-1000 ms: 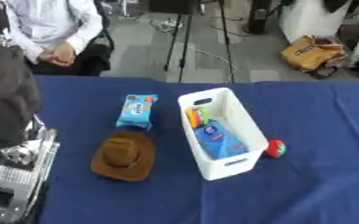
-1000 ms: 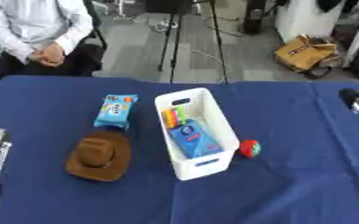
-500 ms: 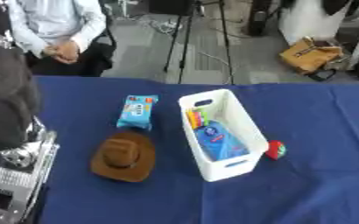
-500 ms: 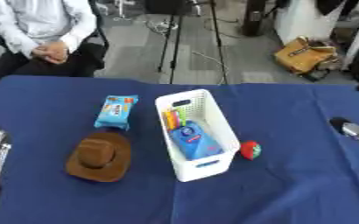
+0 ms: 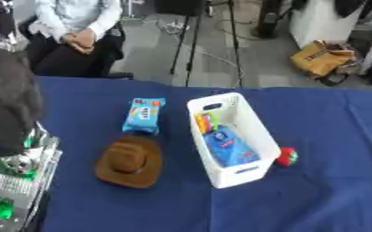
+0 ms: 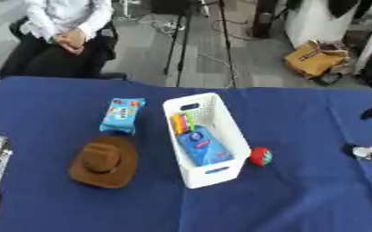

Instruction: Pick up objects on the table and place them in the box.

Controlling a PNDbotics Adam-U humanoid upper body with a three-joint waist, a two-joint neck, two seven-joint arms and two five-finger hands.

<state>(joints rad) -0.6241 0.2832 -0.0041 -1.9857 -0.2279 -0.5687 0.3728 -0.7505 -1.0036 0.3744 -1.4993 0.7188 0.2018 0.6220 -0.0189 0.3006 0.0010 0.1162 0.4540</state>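
A white box (image 6: 213, 170) stands mid-table holding a blue packet (image 6: 203, 149) and some coloured items (image 6: 181, 122). Left of it lie a brown cowboy hat (image 6: 103, 161) and a blue snack packet (image 6: 122, 115). A small red thing with a green end (image 6: 260, 156) rests against the box's right side. Two dark and silver fingers of my right hand (image 6: 371, 152) show at the right edge, well to the right of the red thing and holding nothing I can see. My left arm (image 5: 14, 176) fills the lower left; its hand is in view there too.
The blue cloth table (image 6: 300, 199) has bare room to the right and in front of the box. A seated person (image 6: 62, 36), a tripod (image 6: 181, 41) and a tan bag (image 6: 316, 59) are on the floor beyond the far edge.
My right hand has slid down along the right edge, toward the near side of the table. The box, hat, packet and red thing have not moved.
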